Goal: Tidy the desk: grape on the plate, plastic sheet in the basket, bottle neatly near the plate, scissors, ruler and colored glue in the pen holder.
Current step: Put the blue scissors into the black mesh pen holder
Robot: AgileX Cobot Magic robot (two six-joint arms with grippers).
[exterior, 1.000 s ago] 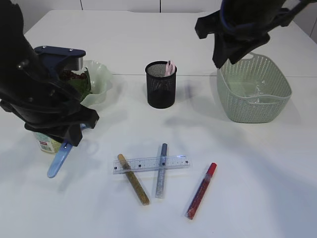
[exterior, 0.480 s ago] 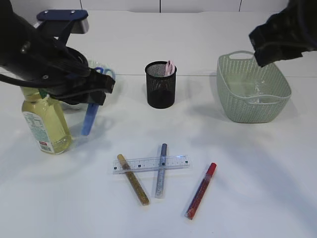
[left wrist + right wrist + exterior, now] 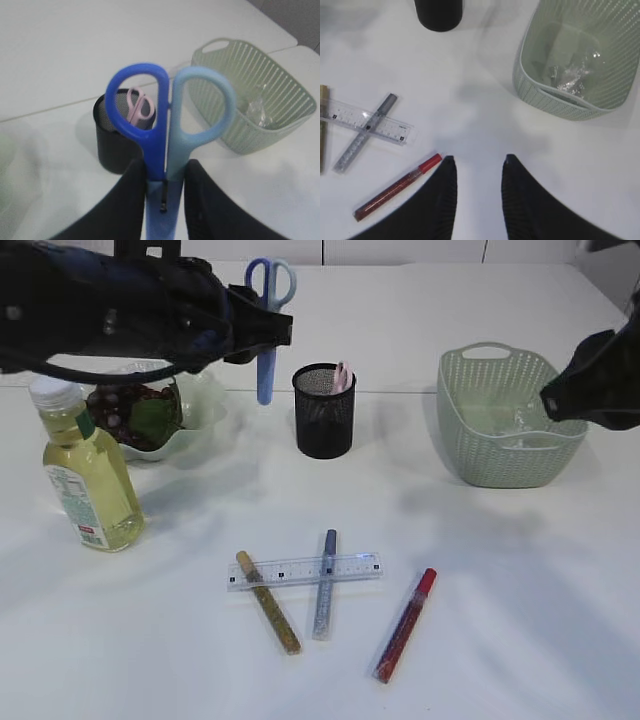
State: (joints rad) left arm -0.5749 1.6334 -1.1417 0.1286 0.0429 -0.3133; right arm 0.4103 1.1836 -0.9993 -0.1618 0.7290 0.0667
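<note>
The left gripper (image 3: 165, 182) is clamped on the blue scissors (image 3: 167, 117), handles upward, holding them in the air just left of and above the black mesh pen holder (image 3: 324, 410), which already contains a pink pair of scissors (image 3: 139, 104). The right gripper (image 3: 478, 167) is parted and empty above the table (image 3: 485, 115), with the green basket (image 3: 540, 95) holding the plastic sheet (image 3: 572, 75) ahead to its right. The red glue pen (image 3: 395, 187) lies just to its left, the ruler (image 3: 367, 121) crossing the silver glue pen (image 3: 362, 135) beyond that.
</note>
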